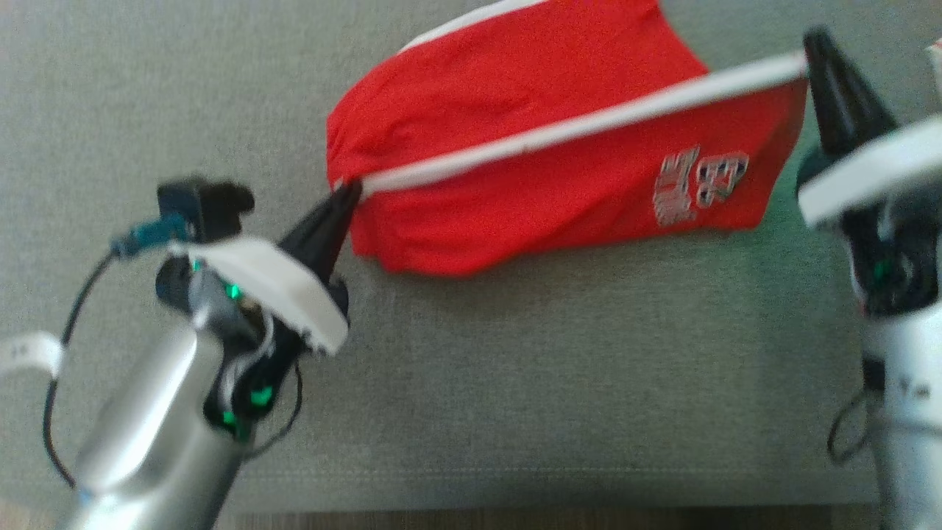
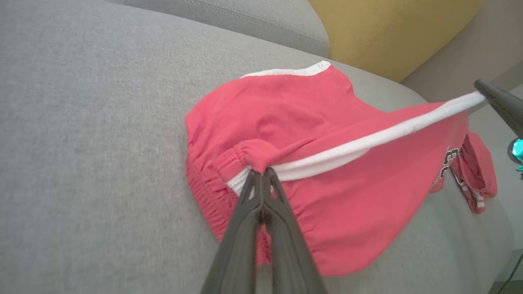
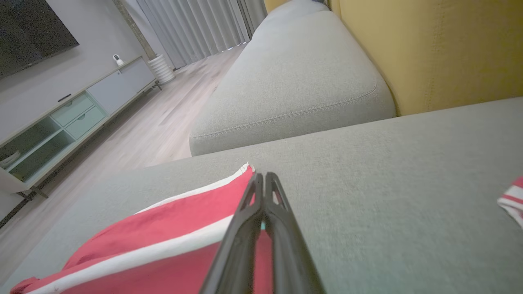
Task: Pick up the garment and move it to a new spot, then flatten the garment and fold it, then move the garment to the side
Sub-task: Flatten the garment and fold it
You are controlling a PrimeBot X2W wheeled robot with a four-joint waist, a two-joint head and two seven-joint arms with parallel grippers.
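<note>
Here the red garment (image 1: pixel 515 125) sits upper centre on the grey sofa cushion (image 1: pixel 515 383), its white-striped edge pulled taut between the left tool (image 1: pixel 352 190) and right tool (image 1: pixel 815 48), both clamped on it, probably to spread it flat.

Grey sofa (image 3: pixel 298 73) with a mustard-yellow back (image 3: pixel 449 53), pale wood floor (image 3: pixel 163 118) right next to it. Low cabinet (image 3: pixel 69 118) with drawers along the grey wall (image 3: pixel 94 36), dark TV (image 3: pixel 28 28) above, long pale curtains (image 3: pixel 196 24) at the far end.
</note>
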